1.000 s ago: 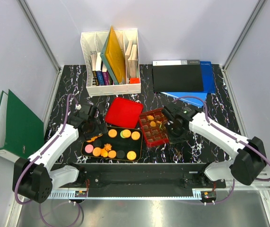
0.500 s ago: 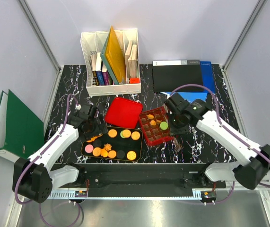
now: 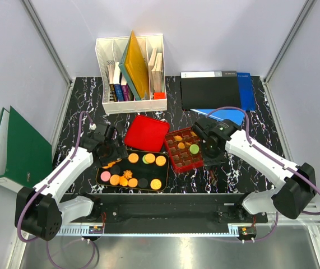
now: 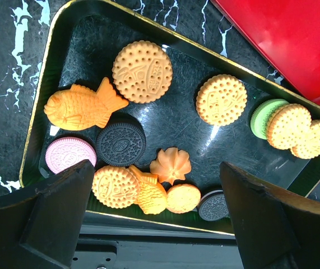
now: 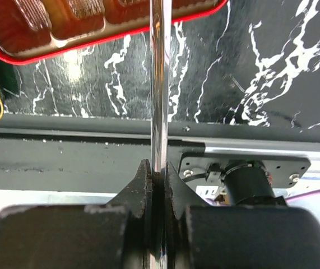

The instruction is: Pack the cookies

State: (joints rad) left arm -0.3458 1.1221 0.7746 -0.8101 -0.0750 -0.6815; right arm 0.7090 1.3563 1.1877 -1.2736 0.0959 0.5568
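Several cookies (image 3: 131,171) lie in a black gold-rimmed tray (image 3: 101,178): orange, pink, black and green discs, a flower (image 4: 171,165) and fish shapes. My left gripper (image 3: 108,152) hovers open and empty over the tray's left part, its jaws wide apart (image 4: 155,166). The red gridded tin (image 3: 174,165) holds a green cookie (image 3: 194,149) and two orange ones (image 3: 180,145). My right gripper (image 3: 209,150), at the tin's right edge, is shut on a thin metal strip (image 5: 160,84), seemingly tongs, that points toward the tin (image 5: 64,49).
The red lid (image 3: 146,133) lies behind the tray and shows in the left wrist view (image 4: 294,39). A white book rack (image 3: 130,73) stands at the back. Black and blue folders (image 3: 213,92) lie back right. A green binder (image 3: 17,148) leans off the table's left.
The right gripper lifted back off the tin, then settled at its right edge. A green cookie now shows in the tin. The left arm has not moved.
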